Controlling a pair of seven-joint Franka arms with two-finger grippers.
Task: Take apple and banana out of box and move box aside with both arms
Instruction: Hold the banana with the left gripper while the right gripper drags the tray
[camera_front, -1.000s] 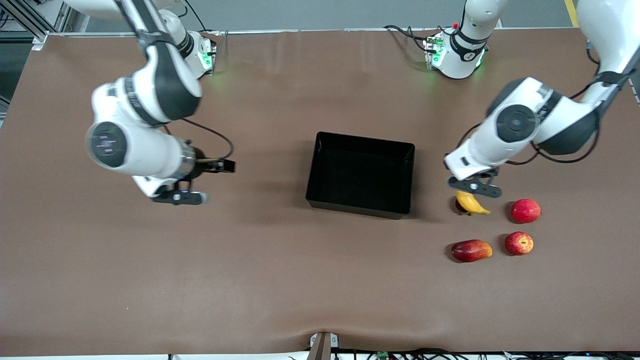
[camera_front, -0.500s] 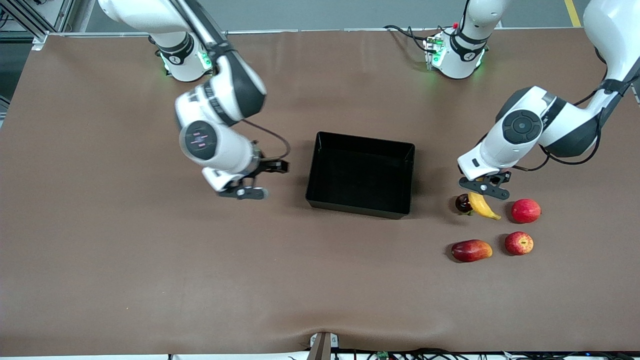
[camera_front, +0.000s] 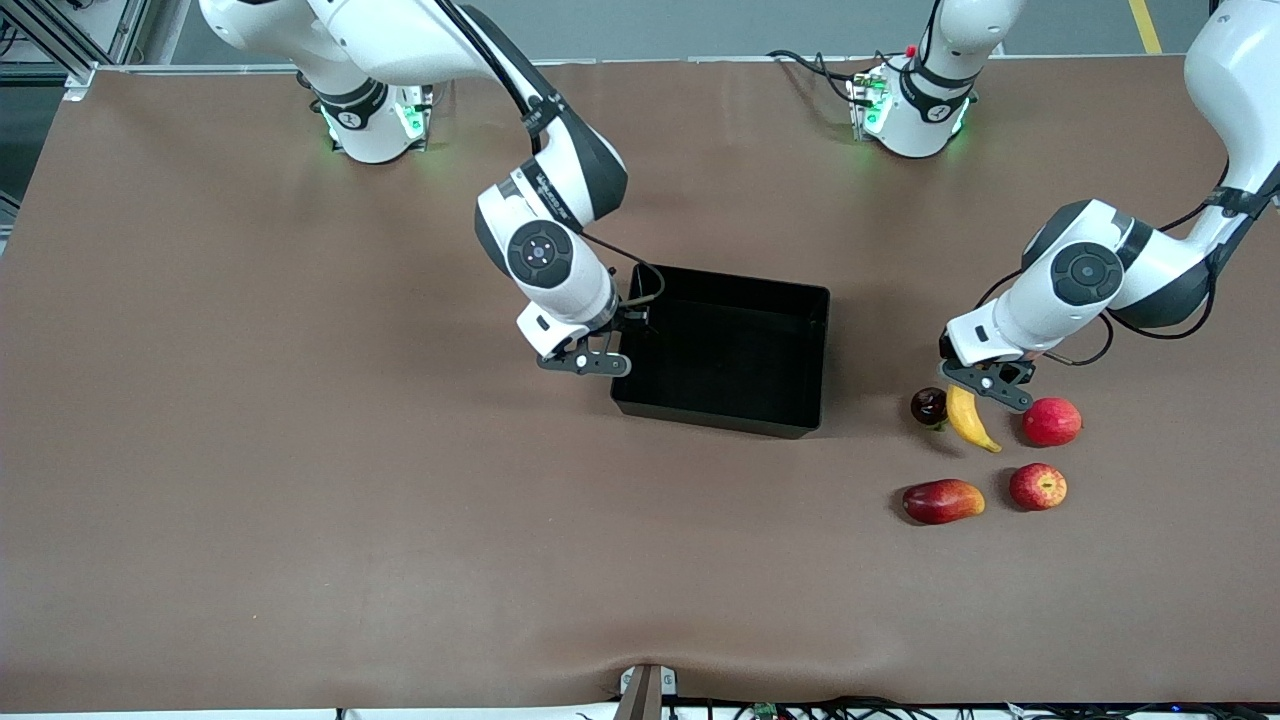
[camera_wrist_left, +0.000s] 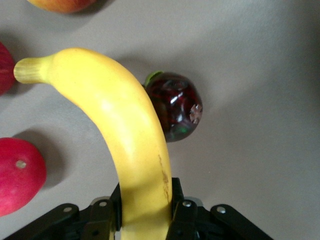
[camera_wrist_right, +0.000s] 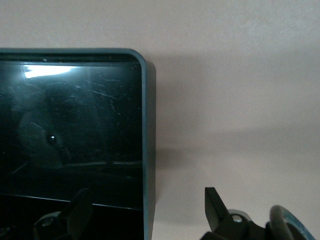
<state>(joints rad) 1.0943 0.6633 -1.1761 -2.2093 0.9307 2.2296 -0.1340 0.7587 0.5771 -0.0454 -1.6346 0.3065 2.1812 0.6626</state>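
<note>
Rigid, light, glossy box (camera_front: 722, 350): take by thin walls. Right claw (camera_front: 600, 362) apart, straddling its wall; left claw (camera_front: 985, 388) clamped on banana (camera_front: 970, 418), beside box.

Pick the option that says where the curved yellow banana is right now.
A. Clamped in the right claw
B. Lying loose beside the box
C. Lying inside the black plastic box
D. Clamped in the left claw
D: the left claw is shut on the curved yellow banana above the table.

No readable text, seemingly, on anything shown.
</note>
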